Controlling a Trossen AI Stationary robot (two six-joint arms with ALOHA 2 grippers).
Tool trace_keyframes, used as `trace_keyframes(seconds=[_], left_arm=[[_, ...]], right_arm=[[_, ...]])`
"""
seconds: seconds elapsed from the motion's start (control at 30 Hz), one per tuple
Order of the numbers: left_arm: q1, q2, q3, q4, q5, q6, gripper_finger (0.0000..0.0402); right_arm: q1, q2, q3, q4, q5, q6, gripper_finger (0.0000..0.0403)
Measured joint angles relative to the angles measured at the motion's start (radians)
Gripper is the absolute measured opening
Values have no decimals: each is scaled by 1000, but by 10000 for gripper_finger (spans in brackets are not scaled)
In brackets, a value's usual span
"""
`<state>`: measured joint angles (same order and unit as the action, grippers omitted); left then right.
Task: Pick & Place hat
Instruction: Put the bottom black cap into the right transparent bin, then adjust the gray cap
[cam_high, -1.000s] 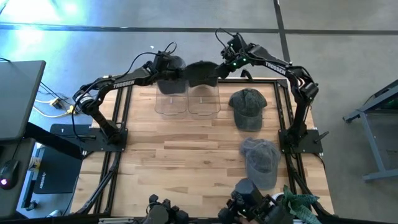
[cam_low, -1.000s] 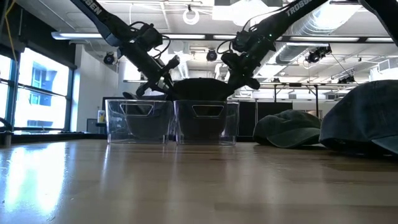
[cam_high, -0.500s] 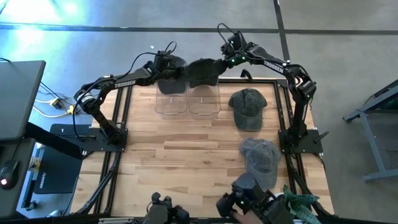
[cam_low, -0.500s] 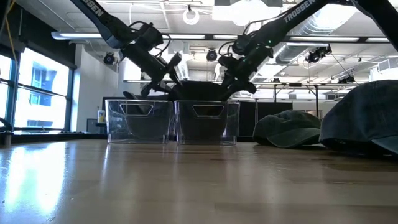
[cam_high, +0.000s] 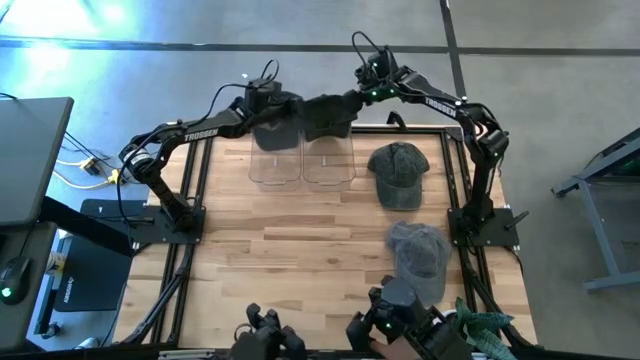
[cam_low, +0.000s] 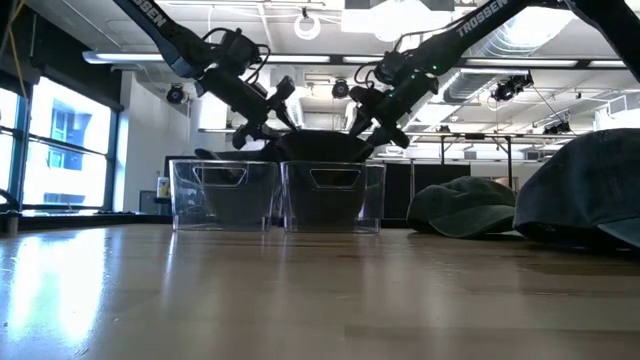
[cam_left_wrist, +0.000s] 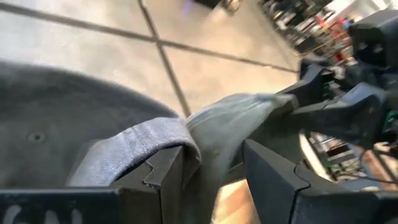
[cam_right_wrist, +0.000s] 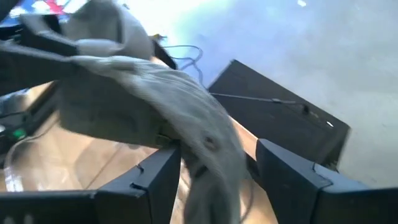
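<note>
Both arms meet at the far edge of the wooden surface, where the left tool and right tool are each part open around one side of a dark hat above the right of two clear bins. Two more caps lie to the right. Beyond, grey concrete floor and an open ceiling with hanging lights.
</note>
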<state>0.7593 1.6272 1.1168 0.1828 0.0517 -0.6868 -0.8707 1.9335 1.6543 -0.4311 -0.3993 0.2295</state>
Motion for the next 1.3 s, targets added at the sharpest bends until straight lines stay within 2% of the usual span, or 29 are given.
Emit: trace_keyframes(seconds=[0.13, 0.3, 0.43, 0.8, 1.03, 1.3], left_arm=[[0, 0, 7, 53, 37, 0, 157], [0, 0, 61, -15, 66, 45, 157], [0, 0, 99, -93, 62, 91, 157], [-5, 11, 107, -173, 1, 145, 157], [-6, 25, 106, -175, 61, 168, 157], [-7, -21, 106, -189, 135, 310, 157]], right_arm=[[0, -2, 0, 32, -37, -28, 200], [-9, -22, 0, 31, -12, -28, 200], [-13, -44, 0, 30, -13, -49, 200], [-6, -45, 0, -2, -25, -73, 200], [-5, -45, 0, -18, -45, -74, 199], [-5, -45, 0, -27, -54, -74, 199]])
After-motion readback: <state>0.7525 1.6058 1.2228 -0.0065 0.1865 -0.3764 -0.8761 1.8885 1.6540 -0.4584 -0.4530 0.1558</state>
